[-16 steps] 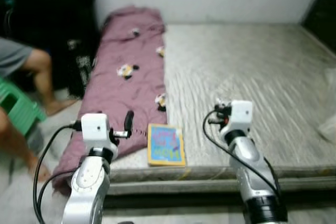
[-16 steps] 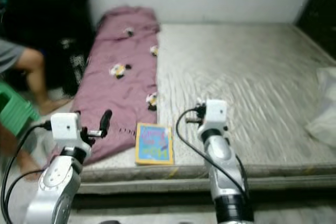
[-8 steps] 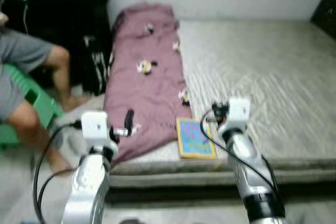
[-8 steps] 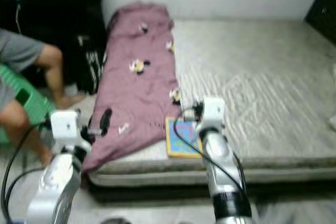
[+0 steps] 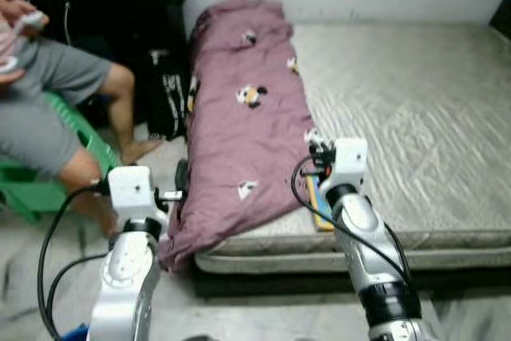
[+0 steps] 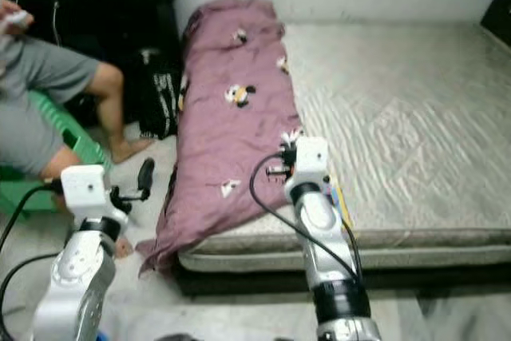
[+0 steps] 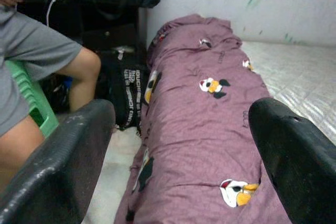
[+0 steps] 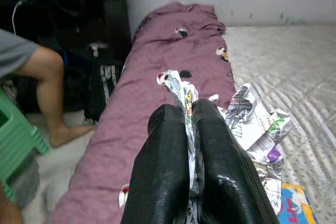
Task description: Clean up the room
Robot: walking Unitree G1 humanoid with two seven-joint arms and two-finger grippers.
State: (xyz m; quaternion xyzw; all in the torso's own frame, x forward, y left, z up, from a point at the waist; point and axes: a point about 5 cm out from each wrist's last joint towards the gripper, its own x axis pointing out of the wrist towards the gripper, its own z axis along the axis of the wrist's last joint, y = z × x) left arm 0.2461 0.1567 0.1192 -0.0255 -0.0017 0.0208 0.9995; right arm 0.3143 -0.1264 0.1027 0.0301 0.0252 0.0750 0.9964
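Firmly in right pincer (image 8: pixel 189 116): crumpled paper (image 8: pixel 257 124)

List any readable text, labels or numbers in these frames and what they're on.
Nothing can be read in full.
Black bag on the floor beside the mattress: white lettering, too blurred to read.
Crumpled printed paper clamped in the right gripper: coloured print, too small and creased to read.
Book on the mattress: colourful cover, mostly hidden, no legible title.
Purple blanket: cartoon pictures, no words.
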